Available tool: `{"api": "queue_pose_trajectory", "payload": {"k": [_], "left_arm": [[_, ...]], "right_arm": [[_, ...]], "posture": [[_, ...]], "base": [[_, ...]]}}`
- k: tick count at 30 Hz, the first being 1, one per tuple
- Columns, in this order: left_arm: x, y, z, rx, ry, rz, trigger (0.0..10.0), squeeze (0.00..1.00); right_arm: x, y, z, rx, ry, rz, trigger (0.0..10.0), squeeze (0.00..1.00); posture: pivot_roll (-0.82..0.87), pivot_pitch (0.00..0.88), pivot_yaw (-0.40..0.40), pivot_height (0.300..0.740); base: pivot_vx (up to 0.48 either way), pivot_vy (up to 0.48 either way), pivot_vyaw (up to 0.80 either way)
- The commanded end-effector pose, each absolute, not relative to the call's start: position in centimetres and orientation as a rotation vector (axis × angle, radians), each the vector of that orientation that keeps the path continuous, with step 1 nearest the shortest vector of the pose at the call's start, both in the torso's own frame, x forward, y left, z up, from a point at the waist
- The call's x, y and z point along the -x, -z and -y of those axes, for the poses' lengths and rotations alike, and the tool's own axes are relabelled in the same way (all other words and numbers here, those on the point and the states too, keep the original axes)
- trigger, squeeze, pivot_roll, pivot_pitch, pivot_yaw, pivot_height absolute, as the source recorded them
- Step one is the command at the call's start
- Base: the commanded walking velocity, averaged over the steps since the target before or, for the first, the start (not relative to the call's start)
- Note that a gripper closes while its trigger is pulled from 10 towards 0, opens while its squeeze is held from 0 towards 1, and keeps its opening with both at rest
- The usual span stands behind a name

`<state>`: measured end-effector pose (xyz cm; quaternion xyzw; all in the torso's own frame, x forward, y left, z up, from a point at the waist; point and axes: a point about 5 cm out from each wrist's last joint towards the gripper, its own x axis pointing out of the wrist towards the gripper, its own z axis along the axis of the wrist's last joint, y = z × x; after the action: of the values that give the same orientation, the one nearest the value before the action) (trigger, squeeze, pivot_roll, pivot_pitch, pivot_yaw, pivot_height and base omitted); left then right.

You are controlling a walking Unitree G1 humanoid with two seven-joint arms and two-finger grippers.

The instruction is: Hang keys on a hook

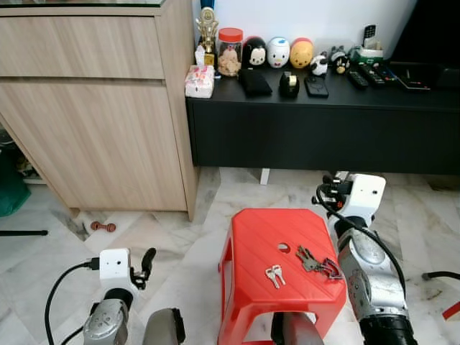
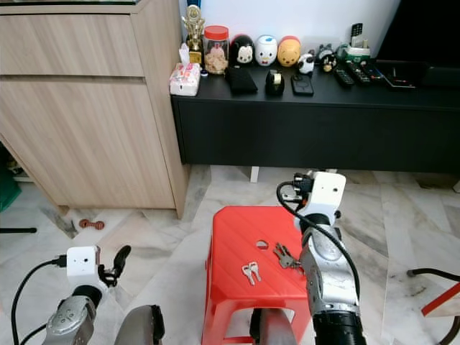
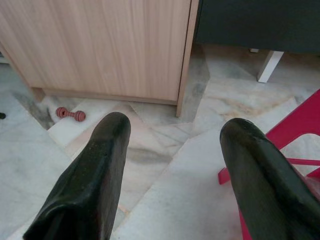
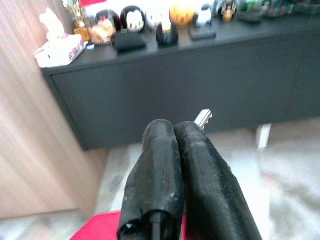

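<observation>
Right gripper (image 4: 175, 135) is closed on a silver key (image 4: 203, 118), above the red stool (image 1: 259, 244). Key bunches (image 1: 316, 263) lie on the stool. Left gripper (image 3: 175, 165) is open, idle.

Even, bright indoor light, soft shadows; right wrist view blurred, head views sharp.

Red plastic stool (image 1: 267, 244) on marble floor (image 1: 180, 237), wooden cabinet (image 1: 93, 108) beside black console (image 1: 323, 122) with figurines (image 1: 278, 52).

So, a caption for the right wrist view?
Right gripper shut on a key, facing the black cabinet.
</observation>
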<state>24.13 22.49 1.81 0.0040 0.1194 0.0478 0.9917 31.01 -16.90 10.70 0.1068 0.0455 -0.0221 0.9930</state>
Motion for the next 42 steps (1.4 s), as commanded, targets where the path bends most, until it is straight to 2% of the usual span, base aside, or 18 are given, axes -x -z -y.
{"api": "queue_pose_trajectory", "payload": {"k": [1,6,13,22,33,42], "left_arm": [[-24.0,-1.7,-22.6,-0.015,-0.098,-0.241,10.0,0.00],[-24.0,-1.7,-22.5,-0.013,-0.095,-0.241,10.0,0.00],[-23.9,-1.6,-22.5,-0.009,-0.097,-0.244,10.0,0.00],[-23.8,-1.4,-22.6,0.000,-0.099,-0.251,10.0,0.00],[-22.6,0.1,-23.2,0.003,-0.128,-0.315,10.0,0.00],[-19.8,3.2,-23.7,0.045,-0.156,-0.463,10.0,0.00]], "right_arm": [[-30.8,-11.1,16.7,-0.149,0.008,-0.053,10.0,0.00],[-30.7,-11.3,16.7,-0.130,0.018,-0.023,10.0,0.00],[-30.7,-11.4,16.5,-0.138,0.005,-0.017,10.0,0.00],[-30.5,-11.1,16.4,-0.138,0.009,-0.021,10.0,0.00],[-30.2,-10.5,15.9,-0.148,-0.001,-0.041,10.0,0.00],[-29.8,-10.2,15.7,-0.155,0.001,-0.050,10.0,0.00]], "posture": [[-0.02,0.000,-0.052,0.600],[-0.02,0.000,-0.054,0.624],[-0.02,0.000,-0.056,0.684],[-0.02,0.000,-0.054,0.739],[-0.02,0.000,-0.054,0.740],[-0.02,0.000,-0.050,0.740]], "base": [[0.000,0.000,0.00],[0.000,0.000,0.00],[0.000,0.000,0.00],[0.000,0.000,0.00],[0.000,0.000,0.00],[0.000,0.000,0.00]]}}
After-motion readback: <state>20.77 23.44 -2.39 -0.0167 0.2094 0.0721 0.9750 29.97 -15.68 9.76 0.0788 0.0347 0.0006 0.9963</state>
